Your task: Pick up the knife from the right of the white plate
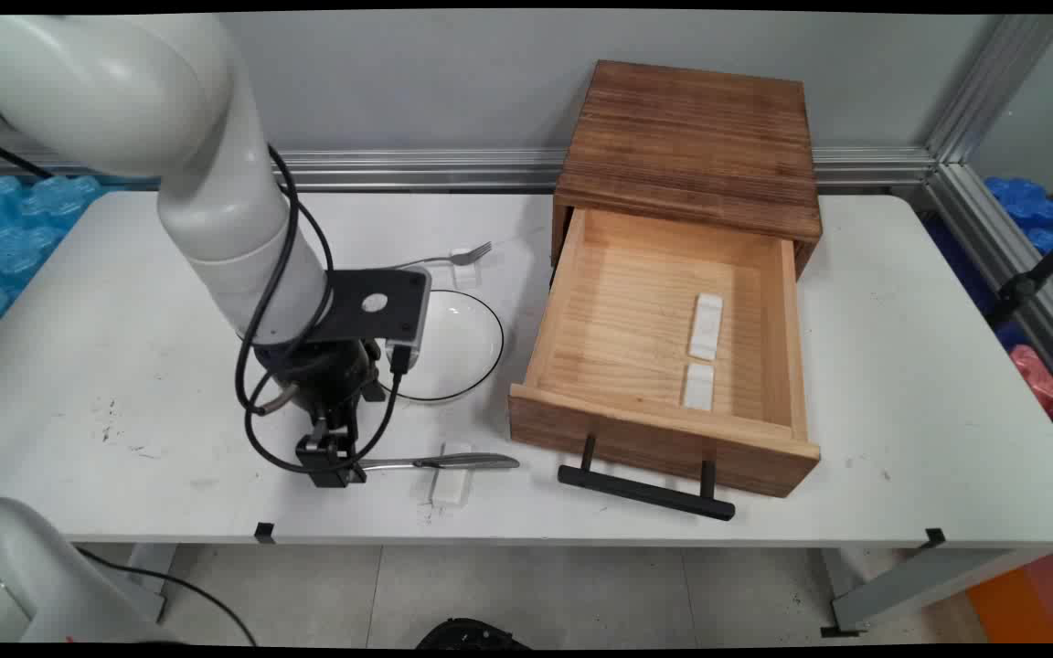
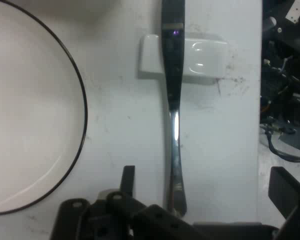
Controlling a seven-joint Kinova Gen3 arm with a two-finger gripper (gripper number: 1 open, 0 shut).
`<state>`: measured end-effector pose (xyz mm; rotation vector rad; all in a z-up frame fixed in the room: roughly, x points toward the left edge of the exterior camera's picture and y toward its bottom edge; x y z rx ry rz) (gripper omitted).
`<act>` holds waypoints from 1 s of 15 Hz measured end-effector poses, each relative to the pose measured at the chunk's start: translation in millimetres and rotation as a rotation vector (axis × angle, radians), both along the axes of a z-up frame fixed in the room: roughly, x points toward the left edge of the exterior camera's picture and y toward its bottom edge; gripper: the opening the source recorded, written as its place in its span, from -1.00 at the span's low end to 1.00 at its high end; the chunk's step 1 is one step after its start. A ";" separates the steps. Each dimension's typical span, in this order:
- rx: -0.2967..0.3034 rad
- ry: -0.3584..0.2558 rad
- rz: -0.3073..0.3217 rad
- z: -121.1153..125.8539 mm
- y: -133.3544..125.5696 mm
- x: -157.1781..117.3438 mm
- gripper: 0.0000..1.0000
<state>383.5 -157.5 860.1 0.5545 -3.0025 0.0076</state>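
Where knife lies: knife (image 1: pixel 440 462) bridges a white rest (image 1: pixel 450 486), handle lifted off the table (image 1: pixel 856 366), presumably for finger access.
Gripper: gripper (image 1: pixel 333 468) low, spread about handle end.
Nearby: plate (image 1: pixel 476 315) just behind.

End effector (image 1: pixel 333 464) low, fingers apart

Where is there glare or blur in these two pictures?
Hand view: bright glare streaks run along the knife, a soft sheen sits on the white rest under it, and the claw at the bottom edge is out of focus. Main view: sharp, with only soft shadow inside the drawer.
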 end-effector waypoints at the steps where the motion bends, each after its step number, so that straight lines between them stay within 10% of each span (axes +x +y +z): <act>1: -0.001 0.003 0.005 -6.7 -0.6 0.9 1.00; 15: 0.008 0.039 0.019 -57.4 -9.8 4.3 1.00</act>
